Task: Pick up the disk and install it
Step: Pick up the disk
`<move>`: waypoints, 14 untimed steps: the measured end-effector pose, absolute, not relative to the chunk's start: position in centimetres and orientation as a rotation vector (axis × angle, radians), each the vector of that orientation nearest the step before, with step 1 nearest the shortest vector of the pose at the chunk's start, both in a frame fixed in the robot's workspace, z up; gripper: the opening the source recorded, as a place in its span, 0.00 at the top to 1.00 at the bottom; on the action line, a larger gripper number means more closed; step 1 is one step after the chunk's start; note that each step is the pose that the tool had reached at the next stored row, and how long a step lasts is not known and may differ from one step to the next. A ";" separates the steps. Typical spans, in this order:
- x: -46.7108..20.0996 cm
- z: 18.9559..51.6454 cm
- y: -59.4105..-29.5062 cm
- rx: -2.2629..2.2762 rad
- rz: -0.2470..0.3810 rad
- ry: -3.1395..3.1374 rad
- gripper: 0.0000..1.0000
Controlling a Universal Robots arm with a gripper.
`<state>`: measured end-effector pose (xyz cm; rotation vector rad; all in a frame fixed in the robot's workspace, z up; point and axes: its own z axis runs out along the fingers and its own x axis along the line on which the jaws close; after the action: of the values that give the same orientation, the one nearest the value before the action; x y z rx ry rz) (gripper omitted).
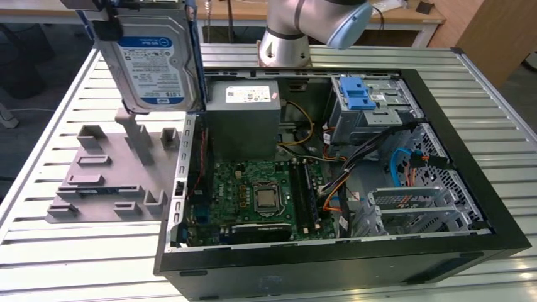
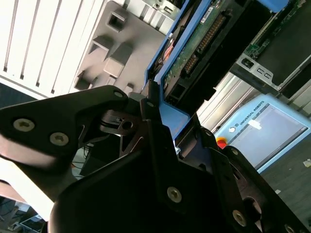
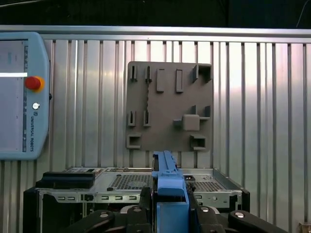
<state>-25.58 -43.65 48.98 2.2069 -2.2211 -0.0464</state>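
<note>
The disk [image 1: 151, 63], silver with a white-and-blue label and blue side rails, hangs on edge in the air at the exterior view's upper left. It is above the grey fixture plate [image 1: 109, 182]. My gripper [image 1: 138, 12] is shut on its top edge. In the second wrist view the black fingers [image 2: 150, 111] clamp the blue rail, and the disk's green circuit board [image 2: 194, 53] faces the camera. In the first wrist view the blue rail [image 3: 167, 179] stands between the gripper's [image 3: 170, 213] jaws, above the fixture plate [image 3: 170, 104].
The open computer case [image 1: 470, 207] lies on the slatted table, to the exterior view's right of the plate. Inside are a grey power-supply box [image 1: 243, 113], the motherboard [image 1: 260, 195] and a drive cage with a blue latch [image 1: 365, 94]. A teach pendant [image 3: 19, 97] lies beside the plate.
</note>
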 end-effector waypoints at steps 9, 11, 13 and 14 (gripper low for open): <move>-23.7 48.8 -44.5 2.207 -0.046 -2.221 0.64; -23.0 48.8 -44.7 2.207 -0.046 -2.221 0.64; -22.1 48.8 -44.7 2.206 -0.046 -2.221 0.64; -21.6 48.8 -44.8 2.207 -0.046 -2.221 0.64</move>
<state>-21.61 -44.76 48.77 2.2065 -2.2208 -0.0464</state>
